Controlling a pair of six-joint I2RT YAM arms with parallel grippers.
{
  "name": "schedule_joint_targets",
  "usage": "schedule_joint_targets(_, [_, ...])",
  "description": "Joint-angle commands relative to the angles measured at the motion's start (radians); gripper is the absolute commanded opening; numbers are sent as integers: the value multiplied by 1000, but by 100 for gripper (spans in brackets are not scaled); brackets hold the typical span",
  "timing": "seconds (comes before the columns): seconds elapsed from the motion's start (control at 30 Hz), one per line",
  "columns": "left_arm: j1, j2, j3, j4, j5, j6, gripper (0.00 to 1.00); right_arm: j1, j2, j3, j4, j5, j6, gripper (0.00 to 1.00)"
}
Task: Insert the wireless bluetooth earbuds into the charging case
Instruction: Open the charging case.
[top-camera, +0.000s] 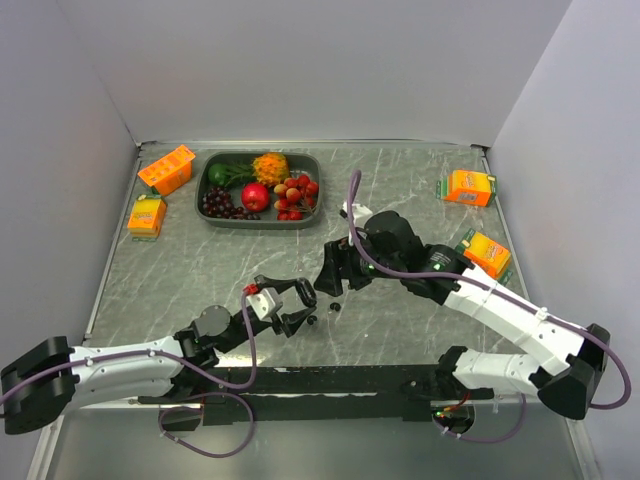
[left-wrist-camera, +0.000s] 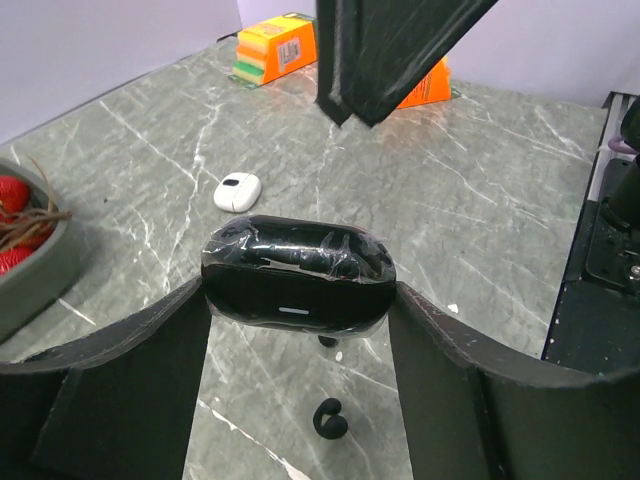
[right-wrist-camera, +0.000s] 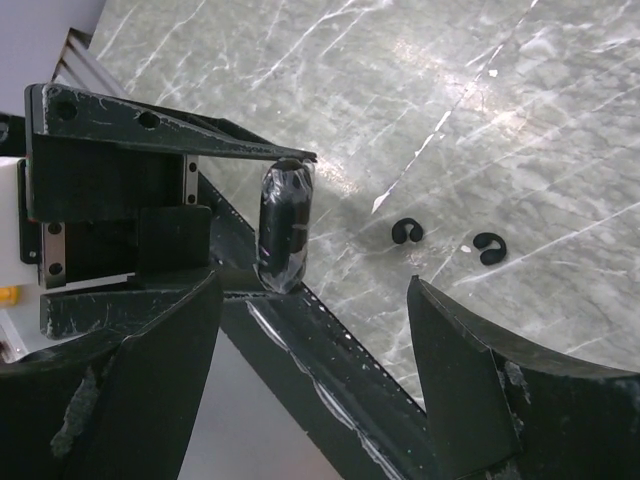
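Now, step: likely case handover, left to right; 2 earbuds (right-wrist-camera: 407, 231) loose.
Left gripper (top-camera: 292, 305): clamped on charging case (left-wrist-camera: 297, 270).
Right gripper (top-camera: 336, 278): wide apart, empty.
Next: right gripper closes on the case.

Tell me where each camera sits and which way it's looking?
Top: high behind the robot, looking down on the table; left arm and right arm show.
Left wrist: on the left arm, looking across the table to the white case; the left gripper clamps the black case.
Right wrist: on the right arm, looking down at two earbuds; the open right gripper frames the bottom.
Shared: both wrist views show the black case and an earbud.
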Motion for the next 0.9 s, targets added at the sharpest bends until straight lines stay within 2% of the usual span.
schedule_joint_targets(0.0, [-23, 14, 46, 36, -9, 45, 1, 17, 37, 53, 15, -19, -13, 83])
schedule_joint_targets(0.43, [-41, 5, 58, 27, 3, 41, 1, 45, 111, 68, 21, -45, -31, 82])
schedule_joint_targets(0.87, [-55, -24, 43, 21, -18, 39, 1, 40, 120, 65, -22, 15, -42, 82])
